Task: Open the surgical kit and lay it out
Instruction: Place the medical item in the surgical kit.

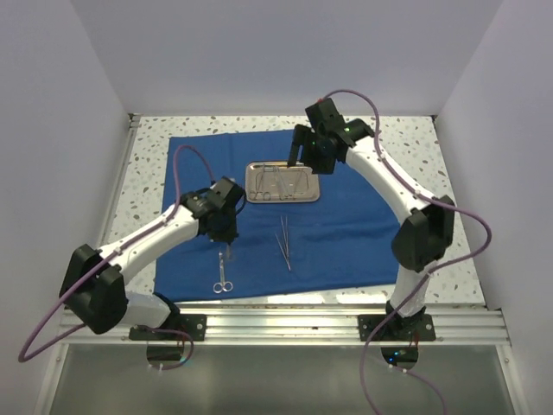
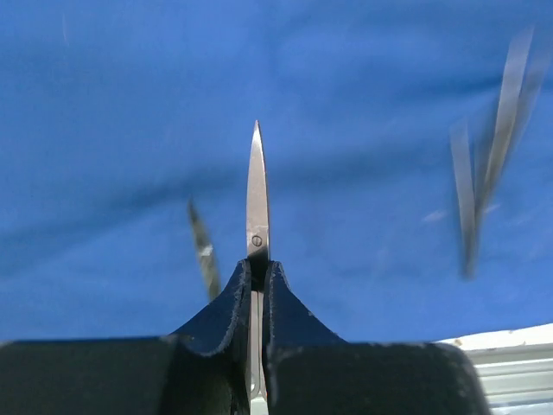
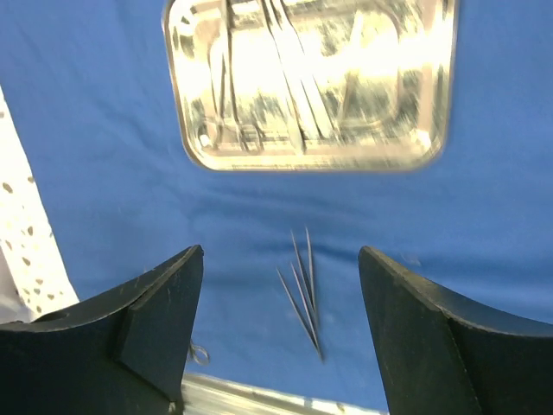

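1. The left jaws are pinched shut on the scissors, gripping just behind the pivot screw. The blades point out ahead over the blue cloth.
2. The right jaws stand wide and empty above the steel tray. The tray sits toward the back of the cloth with more thin instruments inside.
3. Between the two arms, thin tweezers lie set out on the cloth, apart from the scissors.
4. The cloth is spread flat on the desk, and I'd call the kit roughly half laid out.
5. My worry on the left is that the grip is on a thin, slick shank. The scissors could swivel or slip, and a low tip could snag the cloth and drag the tweezers.
6. On the right, the instruments lie flat and close together in a glaring tray. The jaws might nip two at once or shove the tray.
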Available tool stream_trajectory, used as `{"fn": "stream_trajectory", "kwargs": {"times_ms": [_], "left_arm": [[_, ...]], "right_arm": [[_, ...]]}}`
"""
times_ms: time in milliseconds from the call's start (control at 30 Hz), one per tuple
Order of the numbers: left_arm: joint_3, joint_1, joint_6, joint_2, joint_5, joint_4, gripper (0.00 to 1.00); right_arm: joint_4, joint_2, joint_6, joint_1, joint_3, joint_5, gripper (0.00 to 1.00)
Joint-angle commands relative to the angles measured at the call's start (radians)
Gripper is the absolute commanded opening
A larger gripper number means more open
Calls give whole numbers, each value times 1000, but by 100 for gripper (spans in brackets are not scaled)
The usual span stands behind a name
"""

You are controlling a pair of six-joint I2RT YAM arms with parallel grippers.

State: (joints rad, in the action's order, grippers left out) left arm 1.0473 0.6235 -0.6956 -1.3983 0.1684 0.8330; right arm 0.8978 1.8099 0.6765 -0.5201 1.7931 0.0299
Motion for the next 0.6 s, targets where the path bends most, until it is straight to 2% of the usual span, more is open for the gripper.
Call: {"fn": "stream_trajectory", "kwargs": {"times_ms": [0,133,200,300,333,433,467,567], "left_arm": [[-162,22,-126,77,-32,-106,0],[-265,38,-176,117,-44,-153,0],[-296,42,-177,120,-56,-169,0],[-305,45,-177,119,-56,-181,36],[-302,45,-179,120,-55,-166,54],[-270,45,-183,140,-33,-124,70],[-251,45,-183,145,-26,-115,84],[-215,45,-180,160,-14,-78,87]], "right_arm": [[39,129,-38,3,158,11,75],[111,342,-51,5,311,88,73],[154,399,-51,8,397,119,73],[180,469,-46,8,463,149,73],[188,483,-42,9,476,168,72],[193,538,-34,18,502,169,71],[191,560,-34,22,505,169,71],[178,594,-26,28,496,168,68]]}}
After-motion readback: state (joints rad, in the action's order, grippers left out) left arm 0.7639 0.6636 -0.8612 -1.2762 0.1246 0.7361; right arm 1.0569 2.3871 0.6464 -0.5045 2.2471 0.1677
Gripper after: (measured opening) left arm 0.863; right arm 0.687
